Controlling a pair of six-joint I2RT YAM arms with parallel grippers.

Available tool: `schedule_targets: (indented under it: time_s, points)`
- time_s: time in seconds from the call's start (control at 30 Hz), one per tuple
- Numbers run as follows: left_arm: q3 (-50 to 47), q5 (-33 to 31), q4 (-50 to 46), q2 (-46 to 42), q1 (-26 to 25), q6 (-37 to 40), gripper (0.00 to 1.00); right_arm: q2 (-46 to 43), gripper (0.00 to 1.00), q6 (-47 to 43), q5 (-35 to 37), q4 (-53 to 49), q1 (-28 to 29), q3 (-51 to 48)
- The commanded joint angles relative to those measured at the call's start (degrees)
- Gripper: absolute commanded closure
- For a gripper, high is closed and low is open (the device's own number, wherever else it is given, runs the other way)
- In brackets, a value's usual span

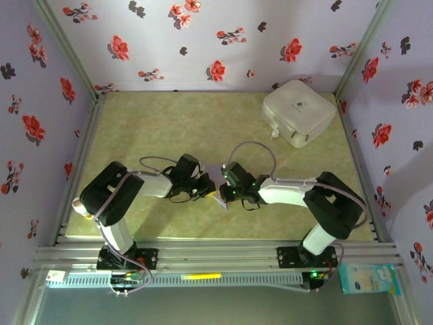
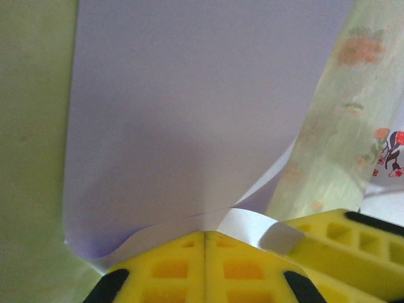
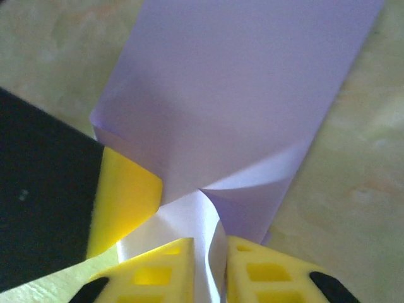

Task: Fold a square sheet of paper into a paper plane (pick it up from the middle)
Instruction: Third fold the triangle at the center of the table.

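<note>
The square sheet of paper [image 2: 202, 113] is pale lavender with a white underside, folded over and curled at its near edge. In the top view it is a small pale patch [image 1: 220, 198] at mid-table between the two wrists. My left gripper [image 2: 205, 237] is shut on the sheet's white edge, its yellow pads pressed together. My right gripper [image 3: 210, 252] faces it from the right. Its jaws stand slightly apart, with a curled fold of the sheet [image 3: 240, 95] standing loose in the gap. A left fingertip [image 3: 123, 196] touches the paper beside it.
A white rounded box [image 1: 299, 112] sits at the back right of the green tabletop [image 1: 169, 128]. Flowered walls close in the back and both sides. A blue-and-white packet [image 1: 369, 277] lies beyond the front rail at the right.
</note>
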Motion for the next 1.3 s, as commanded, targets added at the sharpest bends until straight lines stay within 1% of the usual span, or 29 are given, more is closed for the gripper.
schedule_targets:
  time_s: [0.0,0.07,0.1,0.23,0.3,0.4,0.47,0.57,0.63,0.97,1.27]
  points:
    - [-1.1,-1.5,-2.3,1.7,-0.4,2.1,1.00,-4.3,0.70,3.0,3.7,-5.2,-0.3,2.6]
    - [-1.0,-1.5,-2.3,1.7,-0.4,2.0,1.00,-6.1,0.64,5.8,2.9,-7.4,-0.8,2.9]
    - [-1.0,-1.6,-2.2,1.7,-0.4,2.0,1.00,-6.9,0.61,7.5,0.9,-7.8,-1.0,2.9]
    - [-0.8,-1.7,-2.3,1.5,-0.4,1.9,1.00,-7.8,0.62,13.9,-8.1,-6.5,-1.0,2.5]
    - [-0.7,-1.6,-2.3,1.5,-0.4,1.9,1.00,-7.1,0.68,16.8,-13.4,-2.6,-1.0,1.3]
    - [-0.5,-1.6,-2.3,1.6,-0.4,1.9,1.00,-5.8,0.82,18.3,-15.3,-0.8,0.1,0.5]
    - [-0.6,-1.7,-2.3,1.5,-0.4,1.8,1.00,-4.8,0.88,18.4,-16.0,-1.2,0.4,0.6]
    - [-0.5,-1.6,-2.3,1.7,-0.4,1.9,1.00,-3.0,0.93,18.2,-17.1,-2.0,0.9,1.5]
    - [-0.4,-1.6,-2.3,1.7,-0.3,2.0,1.00,-1.9,0.94,17.9,-16.6,-2.7,1.1,2.0]
    - [-0.6,-1.5,-2.2,1.9,-0.4,1.9,1.00,2.3,0.95,18.1,-17.2,-2.5,1.2,3.5]
    - [-0.7,-1.5,-2.2,2.0,-0.4,1.9,1.00,3.8,0.95,18.3,-15.6,-4.0,1.3,2.6]
